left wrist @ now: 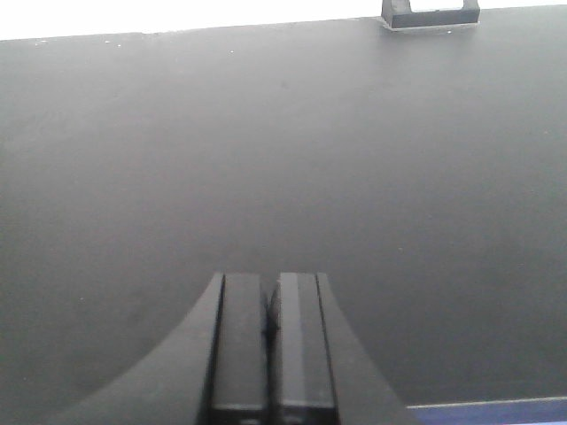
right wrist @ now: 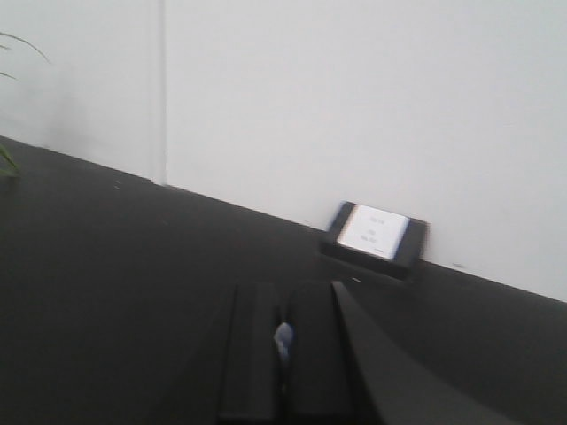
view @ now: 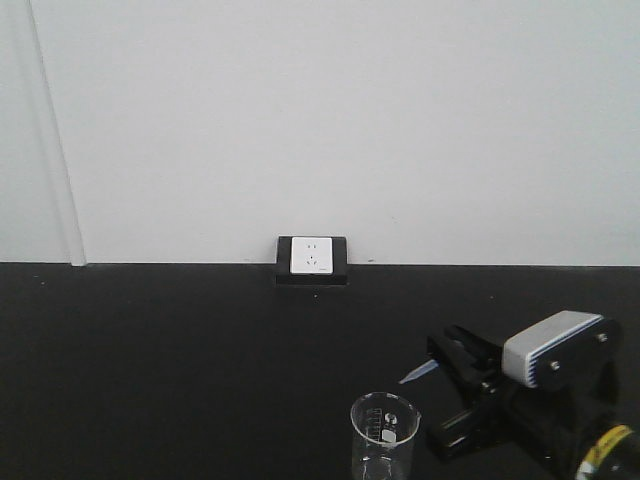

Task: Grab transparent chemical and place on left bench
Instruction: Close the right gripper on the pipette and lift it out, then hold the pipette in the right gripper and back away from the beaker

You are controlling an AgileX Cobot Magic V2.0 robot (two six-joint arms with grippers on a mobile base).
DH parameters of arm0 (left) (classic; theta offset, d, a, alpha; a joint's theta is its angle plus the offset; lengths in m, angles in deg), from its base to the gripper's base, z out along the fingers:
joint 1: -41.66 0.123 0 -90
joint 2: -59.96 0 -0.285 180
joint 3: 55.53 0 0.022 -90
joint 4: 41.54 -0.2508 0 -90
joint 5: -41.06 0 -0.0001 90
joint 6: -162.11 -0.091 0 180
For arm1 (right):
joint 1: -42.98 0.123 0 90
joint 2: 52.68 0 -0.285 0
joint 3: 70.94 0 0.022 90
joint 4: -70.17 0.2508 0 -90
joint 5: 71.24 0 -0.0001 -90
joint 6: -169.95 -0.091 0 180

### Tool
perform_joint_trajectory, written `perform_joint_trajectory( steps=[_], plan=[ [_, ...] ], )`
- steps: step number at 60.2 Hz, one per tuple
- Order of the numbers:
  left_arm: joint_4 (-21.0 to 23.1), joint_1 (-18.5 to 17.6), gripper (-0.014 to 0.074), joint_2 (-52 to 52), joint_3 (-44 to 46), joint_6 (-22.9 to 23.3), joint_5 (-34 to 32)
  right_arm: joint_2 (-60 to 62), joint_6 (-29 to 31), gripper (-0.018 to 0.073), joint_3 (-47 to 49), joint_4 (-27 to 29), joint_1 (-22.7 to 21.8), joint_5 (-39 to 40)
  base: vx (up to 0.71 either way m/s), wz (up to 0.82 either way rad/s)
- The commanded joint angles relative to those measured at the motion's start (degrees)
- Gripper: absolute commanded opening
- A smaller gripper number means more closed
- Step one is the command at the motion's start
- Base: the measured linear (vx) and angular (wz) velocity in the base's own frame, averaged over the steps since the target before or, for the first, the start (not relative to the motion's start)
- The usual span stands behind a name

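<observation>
Right gripper (view: 442, 352) beside the small clear glass beaker (view: 385, 440) on a matte black worktop (view: 180, 360), with a white wall socket in a black frame (view: 311, 258) at the rear wall. The right fingers are pressed together on a pale, tapering piece, judged to be the clear plastic dropper (view: 419, 373), whose tip projects beyond the fingertips. The right wrist view shows the dropper (right wrist: 283, 338) as a pale sliver pinched in the narrow slot between the two pads. The left gripper (left wrist: 270, 285) has its fingers closed flat against each other with nothing between them, over bare worktop. The beaker stands upright, near the right fingertips but apart from them. In the front view it is below and to the left of them, outside the grip; neither wrist view shows it. Principal hazards: (a) the hold is on the thin dropper alone, so a lift would probably leave the beaker behind; (b) the slender plastic may pivot or slip out of the pinch if the arm swings; (c) any sideways or downward travel of the closed fingers toward the beaker could tip or push the light glass, since it stands so close. The left bench is not in view, so a turn of the base is judged necessary before placement.
</observation>
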Motion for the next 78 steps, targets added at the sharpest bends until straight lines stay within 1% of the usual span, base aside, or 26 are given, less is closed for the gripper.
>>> perform_joint_trajectory(
  steps=[1, 4, 8, 12, 16, 17, 78],
  plan=[
    [0.0, -0.1, -0.0003, -1.1, -0.9, 0.4, -4.5, 10.9, 0.0, -0.0004, 1.4, 0.6, 0.1, -9.9, 0.00, 0.00],
    [0.0, -0.1, -0.0003, -1.1, -0.9, 0.4, -4.5, 16.0, 0.0, -0.0003, 1.4, 0.7, 0.1, -18.1, 0.00, 0.00],
    [0.0, -0.1, -0.0003, -1.1, -0.9, 0.4, -4.5, 22.1, 0.0, -0.0003, 1.4, 0.6, 0.1, -25.7, 0.00, 0.00],
    [0.0, -0.1, -0.0003, -1.1, -0.9, 0.4, -4.5, 27.4, 0.0, -0.0003, 1.4, 0.6, 0.1, -31.7, 0.00, 0.00],
    [0.0, -0.1, -0.0003, -1.1, -0.9, 0.4, -4.5, 31.5, 0.0, -0.0003, 1.4, 0.6, 0.1, -36.1, 0.00, 0.00],
    [0.0, -0.1, -0.0003, -1.1, -0.9, 0.4, -4.5, 36.0, 0.1, -0.0003, 1.4, 0.4, 0.1, -40.2, 0.00, 0.00],
    [0.0, -0.1, -0.0003, -1.1, -0.9, 0.4, -4.5, 37.4, 0.1, -0.0003, 1.4, 0.2, 0.1, -40.8, 0.00, 0.00]
  ],
)
